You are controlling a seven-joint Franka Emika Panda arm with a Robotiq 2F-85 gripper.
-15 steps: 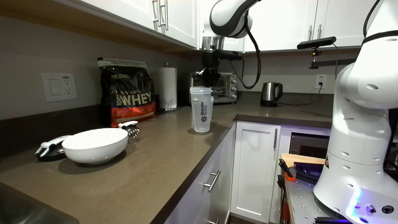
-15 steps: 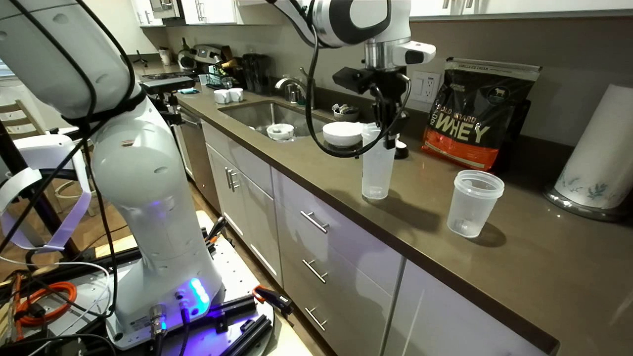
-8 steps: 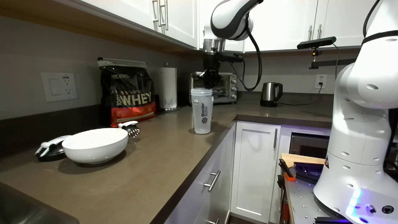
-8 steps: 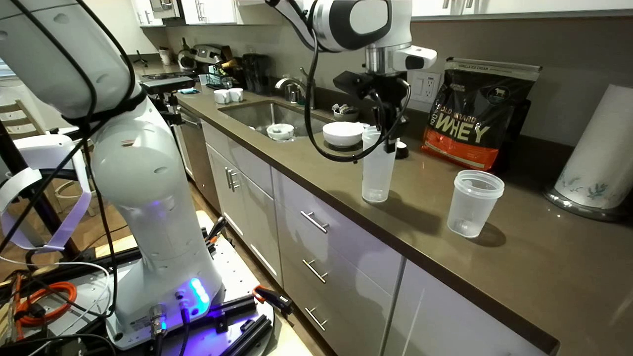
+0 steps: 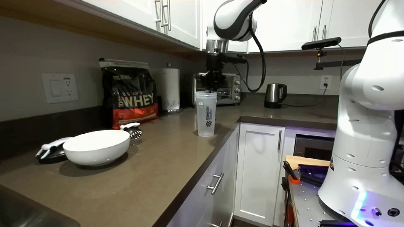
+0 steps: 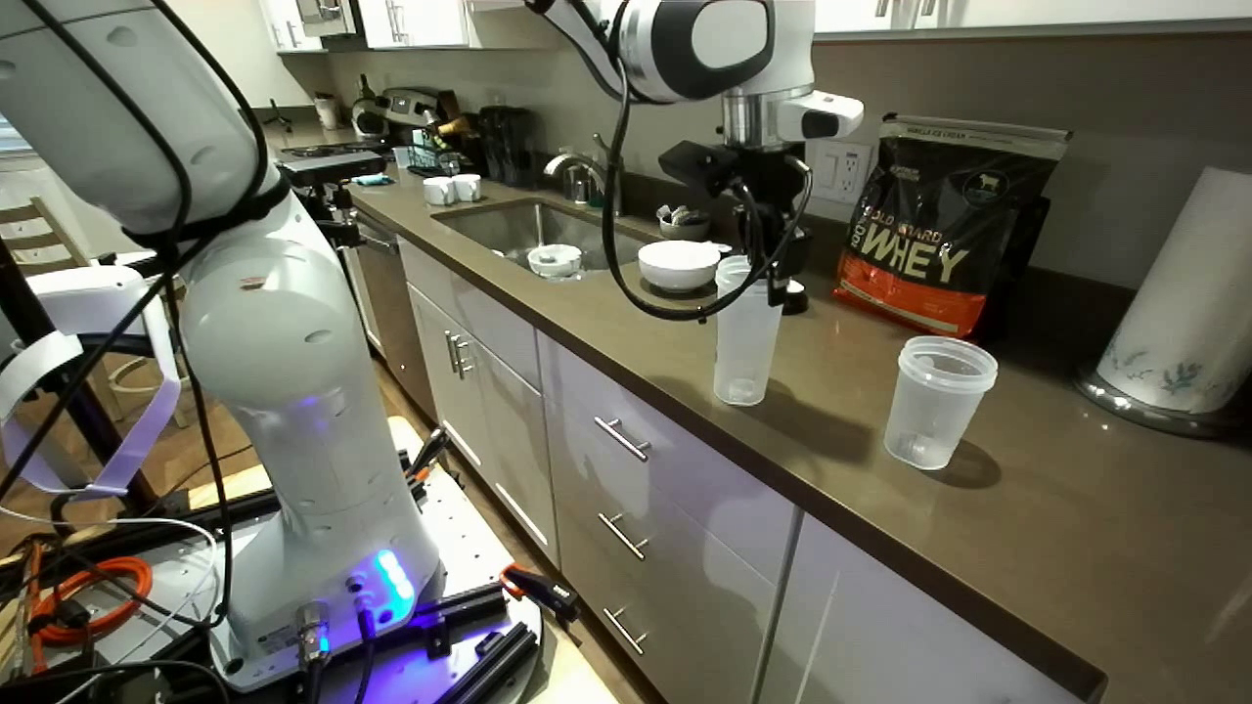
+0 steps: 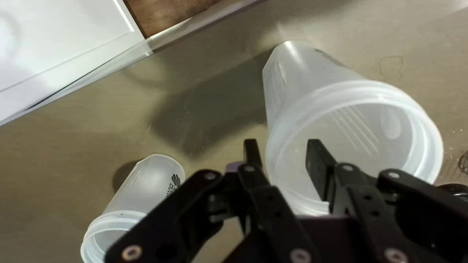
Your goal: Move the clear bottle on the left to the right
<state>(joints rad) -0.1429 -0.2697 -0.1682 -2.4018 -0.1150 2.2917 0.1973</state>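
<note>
The clear bottle [image 5: 206, 115] stands upright on the counter in an exterior view, lettering facing that camera. It also shows in an exterior view [image 6: 745, 352], partly behind the arm's cable. My gripper [image 5: 212, 89] is at its rim, from above. In the wrist view the bottle [image 7: 303, 78] appears large. My gripper [image 7: 283, 146] is open there. One finger [image 7: 252, 151] shows outside the rim, the other finger [image 7: 320, 160] over the mouth. The rim wall lies between them with a gap on both sides. Exact fingertip depth is hidden in the exterior views.
A short clear cup [image 6: 937, 406] stands beside the bottle, near the counter edge; it also shows in the wrist view [image 7: 146, 186]. A whey bag [image 5: 131, 94], paper towel roll [image 5: 170, 88], white bowl [image 5: 96, 146] and toaster oven [image 5: 232, 91] are around. A sink [image 6: 548, 220] lies farther along.
The bottle has come down slightly from just above the counter and now stands on it, straighter than before. My gripper's fingers have spread apart at the rim. The arm has moved only slightly.
</note>
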